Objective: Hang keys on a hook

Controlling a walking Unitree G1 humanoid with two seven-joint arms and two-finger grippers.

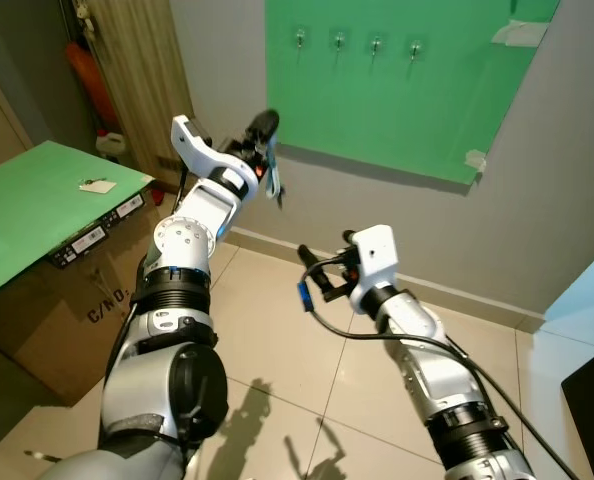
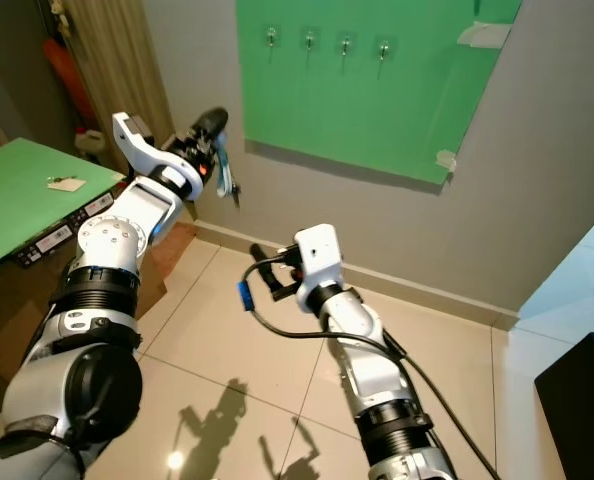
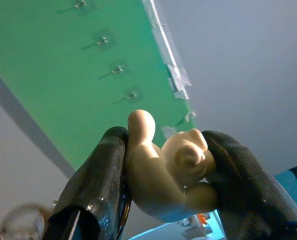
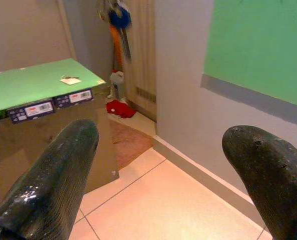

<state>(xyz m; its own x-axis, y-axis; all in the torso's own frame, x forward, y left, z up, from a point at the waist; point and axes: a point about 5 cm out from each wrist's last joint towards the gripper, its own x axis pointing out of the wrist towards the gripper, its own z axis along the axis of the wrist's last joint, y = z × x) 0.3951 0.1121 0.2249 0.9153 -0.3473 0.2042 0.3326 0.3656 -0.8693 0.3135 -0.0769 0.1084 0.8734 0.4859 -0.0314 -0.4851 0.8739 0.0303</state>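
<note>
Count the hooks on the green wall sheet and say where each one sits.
4, in one row along the top of the green sheet: leftmost hook, second hook, third hook, rightmost hook. All are bare; none appears hidden.

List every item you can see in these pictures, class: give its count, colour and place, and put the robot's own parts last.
Hooks: four, silver, in a row high on the green board.
Green board: one, taped to the grey wall.
Keyring charm: one, cream, clamped in the left gripper.
Keys: blue-tagged, hanging from the left gripper.
Table: one, green-topped, at the robot's left.
Small tag: one, pale, lying on the table.
Cardboard box: one, brown, under the table.
Left gripper: black, raised toward the board.
Right gripper: black, open, held low.
</note>
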